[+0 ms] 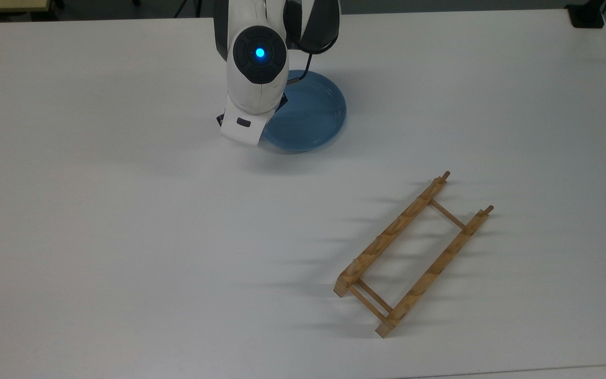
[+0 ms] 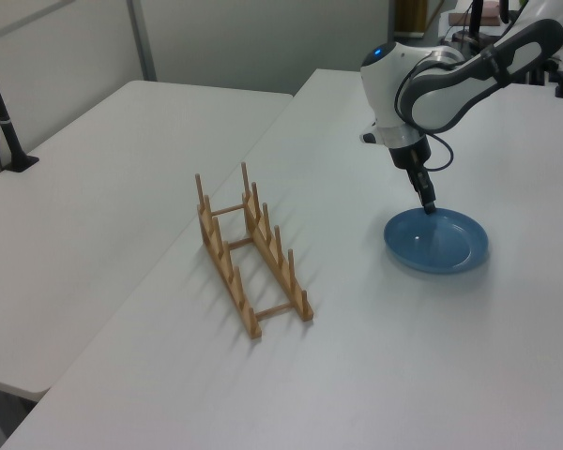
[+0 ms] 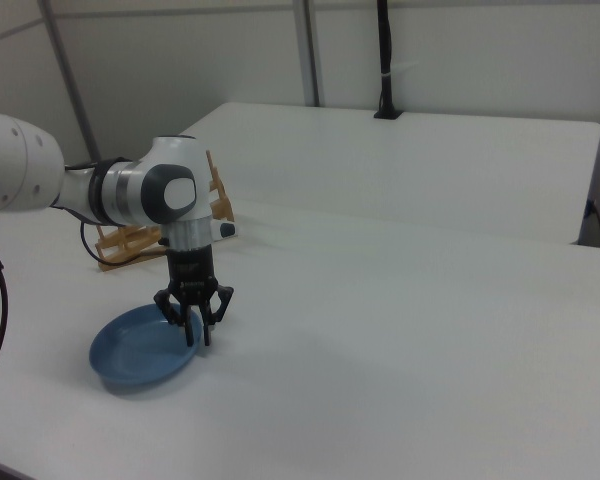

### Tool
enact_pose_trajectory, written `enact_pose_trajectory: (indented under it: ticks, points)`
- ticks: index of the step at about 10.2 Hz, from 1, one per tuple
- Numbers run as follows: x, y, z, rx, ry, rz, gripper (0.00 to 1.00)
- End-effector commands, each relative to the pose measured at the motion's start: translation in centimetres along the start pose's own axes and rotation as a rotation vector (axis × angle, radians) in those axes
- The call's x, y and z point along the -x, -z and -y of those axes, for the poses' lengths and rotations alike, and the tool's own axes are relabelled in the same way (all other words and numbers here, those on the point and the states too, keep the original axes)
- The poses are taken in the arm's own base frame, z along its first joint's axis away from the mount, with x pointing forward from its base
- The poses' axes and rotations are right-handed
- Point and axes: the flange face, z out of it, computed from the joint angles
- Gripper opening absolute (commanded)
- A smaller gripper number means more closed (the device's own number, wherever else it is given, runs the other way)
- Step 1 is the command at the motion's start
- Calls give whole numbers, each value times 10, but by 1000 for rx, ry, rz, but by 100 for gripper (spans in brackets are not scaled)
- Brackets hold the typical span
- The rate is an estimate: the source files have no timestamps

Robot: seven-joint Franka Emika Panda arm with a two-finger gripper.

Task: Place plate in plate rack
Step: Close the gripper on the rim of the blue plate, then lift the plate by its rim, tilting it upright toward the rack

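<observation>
In the top view the arm (image 1: 258,73) is hiding the plate's (image 1: 311,113) left rim; the gripper (image 3: 196,330), pointing down, is straddling that rim with fingers spread, not clamped; the plate rack (image 1: 413,255) is sitting well apart on the table (image 1: 98,237).

Light-blue plate (image 1: 311,113) lies flat, well apart from empty wooden plate rack (image 1: 413,253).

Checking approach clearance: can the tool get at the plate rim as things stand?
Probably yes. The tool is already down at the plate rim, one finger on either side, and bare table surrounds it; the plate rack stands well away.
</observation>
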Motion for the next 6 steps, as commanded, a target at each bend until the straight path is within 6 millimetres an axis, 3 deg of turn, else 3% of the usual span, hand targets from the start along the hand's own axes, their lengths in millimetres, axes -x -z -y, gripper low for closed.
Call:
enact_pose_trajectory:
  ticks: [1, 2, 5, 6]
  points:
    - [-1, -6, 5, 17, -1, 5, 12]
    - [0, -1, 2, 19, -6, -3, 0]
    - [3, 69, -16, 46, -41, -74, 0]
    - [5, 104, -20, 61, -55, -130, 0]
